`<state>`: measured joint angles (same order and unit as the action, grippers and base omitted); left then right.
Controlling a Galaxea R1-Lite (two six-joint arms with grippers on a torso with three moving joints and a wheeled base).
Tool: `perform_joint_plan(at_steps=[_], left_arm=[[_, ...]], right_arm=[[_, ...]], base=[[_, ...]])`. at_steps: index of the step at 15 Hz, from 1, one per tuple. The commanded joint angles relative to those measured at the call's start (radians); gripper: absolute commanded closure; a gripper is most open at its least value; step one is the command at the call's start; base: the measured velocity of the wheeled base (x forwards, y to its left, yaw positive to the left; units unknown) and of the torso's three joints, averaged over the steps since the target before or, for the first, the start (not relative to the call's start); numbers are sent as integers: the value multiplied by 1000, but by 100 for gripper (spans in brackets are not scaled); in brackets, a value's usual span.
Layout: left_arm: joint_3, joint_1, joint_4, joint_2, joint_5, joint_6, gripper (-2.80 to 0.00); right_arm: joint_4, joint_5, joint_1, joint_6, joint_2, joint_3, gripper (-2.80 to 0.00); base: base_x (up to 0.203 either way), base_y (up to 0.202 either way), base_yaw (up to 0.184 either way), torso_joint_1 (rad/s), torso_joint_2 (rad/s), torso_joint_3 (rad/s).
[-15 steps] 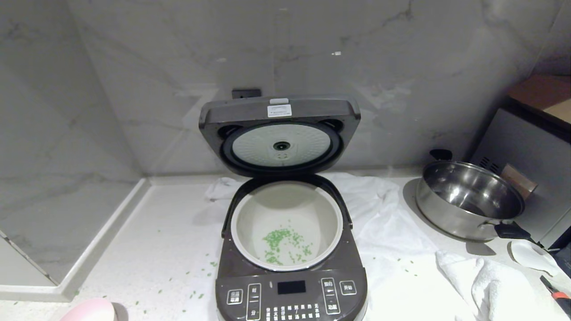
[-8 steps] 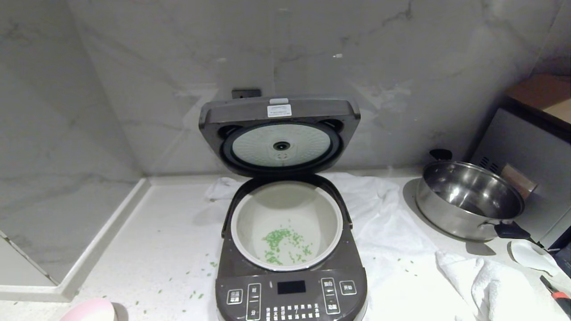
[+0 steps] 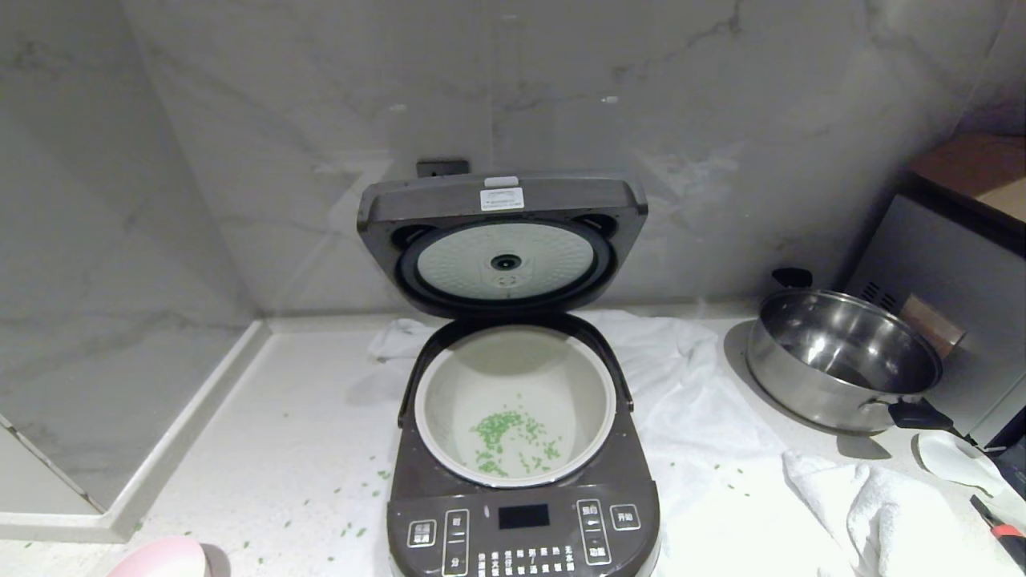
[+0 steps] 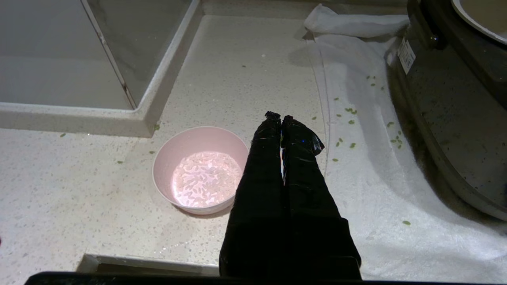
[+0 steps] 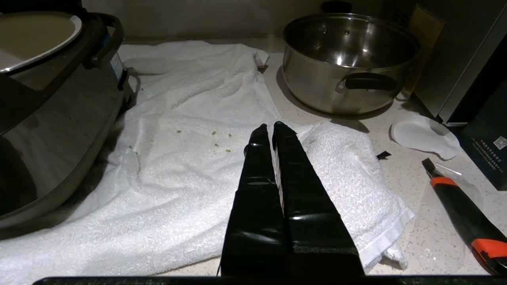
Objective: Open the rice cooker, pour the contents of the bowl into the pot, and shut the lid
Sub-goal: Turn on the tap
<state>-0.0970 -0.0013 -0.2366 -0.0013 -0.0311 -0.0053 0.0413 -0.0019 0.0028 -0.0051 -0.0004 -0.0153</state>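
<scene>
The left gripper (image 4: 281,117) hangs above the counter (image 4: 79,190) with its black fingers pressed together and nothing between them; it is outside the head view. The bowl (image 4: 200,171) stands upright on the counter just beside these fingers, apart from them, pale pink with a whitish, speckled inside. The right gripper (image 5: 272,126) hangs over a white towel (image 5: 190,170), its fingers likewise together and empty, and it too is outside the head view. The towel lies spread on the counter between the cooker (image 3: 525,497) and a steel pan (image 3: 842,361), with one edge running under the cooker. The cooker stands at the middle of the counter, its button panel facing the robot. The lid (image 3: 501,240) stands raised upright at the back, hinged, with its round silvery plate facing forward. The pot (image 3: 513,401) sits in the cooker body, cream-white, with a small scatter of green grains (image 3: 513,437) on its floor. More green grains lie loose on the counter and towel to either side of the cooker. The pan stands upright to the right of the cooker, near a grey appliance (image 3: 946,312). A white disc (image 5: 425,136) and an orange-and-black knife (image 5: 463,209) lie on the counter by the towel's far edge.
</scene>
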Motion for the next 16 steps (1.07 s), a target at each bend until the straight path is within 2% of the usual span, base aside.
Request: perform_joint_plan(at_steps=[1,12,16], left_arm=[[0,0,-1,-2,-1,-1,0],[0,0,-1,-2,-1,-1,0],[0,0,-1,-2,-1,-1,0]], right_arm=[[0,0,0,-2,0,0,0],[0,0,0,-1,0,0,0],[0,0,0,4,0,0,0]], base=[[0,0,0,0,0,0],[0,0,0,0,0,0],[-182,0,-4,2,4,0]])
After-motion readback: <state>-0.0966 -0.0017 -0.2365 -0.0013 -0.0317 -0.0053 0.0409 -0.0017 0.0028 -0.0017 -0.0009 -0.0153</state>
